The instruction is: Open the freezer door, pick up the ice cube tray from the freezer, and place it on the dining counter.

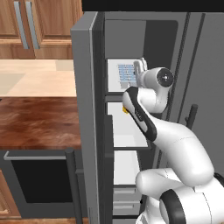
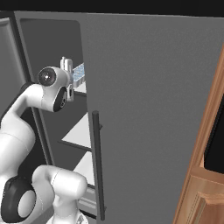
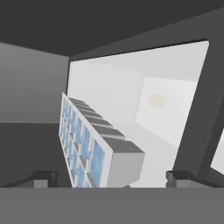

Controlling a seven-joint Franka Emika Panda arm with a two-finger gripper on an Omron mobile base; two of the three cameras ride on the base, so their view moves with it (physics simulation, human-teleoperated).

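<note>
Gripper (image 3: 105, 177) first: your jaws stand wide apart and hold nothing, one fingertip (image 3: 43, 177) on either side of the ice cube tray (image 3: 94, 144). It sits straight ahead of you on an upper white shelf (image 1: 114, 89) inside the freezer (image 1: 127, 52), and its long axis runs away from you, so the narrow end faces the hand. To your left the freezer door (image 1: 87, 113) stands swung open; beyond it lies the dining counter (image 1: 39, 122). Nothing seems to block the way, but watch the shelf edge.

Wooden cabinet doors (image 1: 26, 26) upper left above dark reddish-brown countertop (image 1: 35, 78); black oven (image 1: 41, 181) below.
</note>
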